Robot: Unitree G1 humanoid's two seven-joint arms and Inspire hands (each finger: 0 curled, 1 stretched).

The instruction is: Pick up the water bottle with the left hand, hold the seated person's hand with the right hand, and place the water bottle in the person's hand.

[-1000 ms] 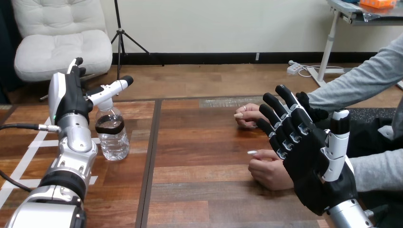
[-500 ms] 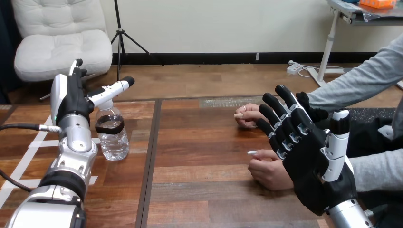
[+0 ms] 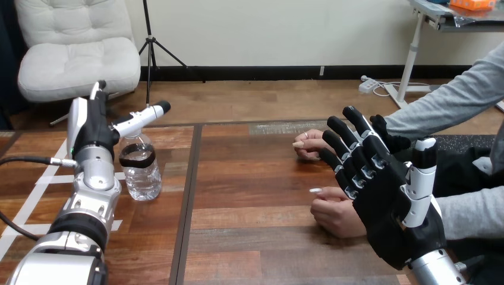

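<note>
Left robot hand (image 3: 89, 127), open, has edged nearer the water bottle (image 3: 141, 172), thumb hiding its top. Right robot hand (image 3: 386, 199), fingers straight, unmoved, screens part of the person's hand (image 3: 333, 212).

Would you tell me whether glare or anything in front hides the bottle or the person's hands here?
Head view: even light, only a soft sheen on the table, no harsh glare. Head view: the water bottle is clear, its top behind the thumb of the left hand. Head view: the open right hand covers part of the person's nearer hand and of the person's farther hand.
</note>
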